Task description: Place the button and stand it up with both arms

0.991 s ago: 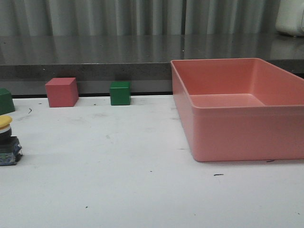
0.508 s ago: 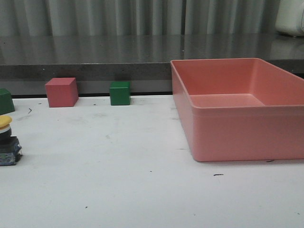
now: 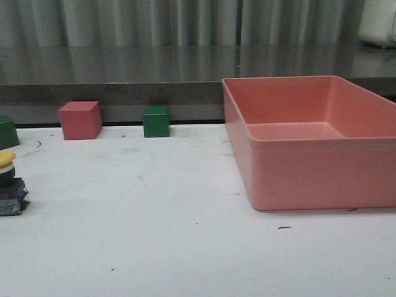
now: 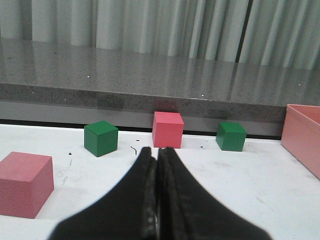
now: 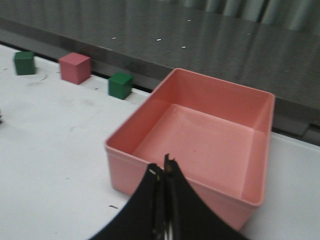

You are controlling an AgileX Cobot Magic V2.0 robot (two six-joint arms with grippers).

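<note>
The button (image 3: 8, 183) stands upright at the far left edge of the front view, yellow cap on top of its black collar and blocky base. Neither arm shows in the front view. In the left wrist view my left gripper (image 4: 157, 149) is shut with nothing between its fingers, above the white table, pointing toward a pink cube (image 4: 168, 129). The button is out of that view. In the right wrist view my right gripper (image 5: 163, 166) is shut and empty, hanging over the near wall of the pink bin (image 5: 150, 156).
A large pink bin (image 3: 309, 185) fills the right half of the table. Along the back edge sit a pink cube (image 3: 80, 119) and green cubes (image 3: 156, 122) (image 3: 7, 132). Another pink cube (image 4: 25, 183) lies near the left gripper. A grey counter ledge (image 3: 124, 74) runs behind.
</note>
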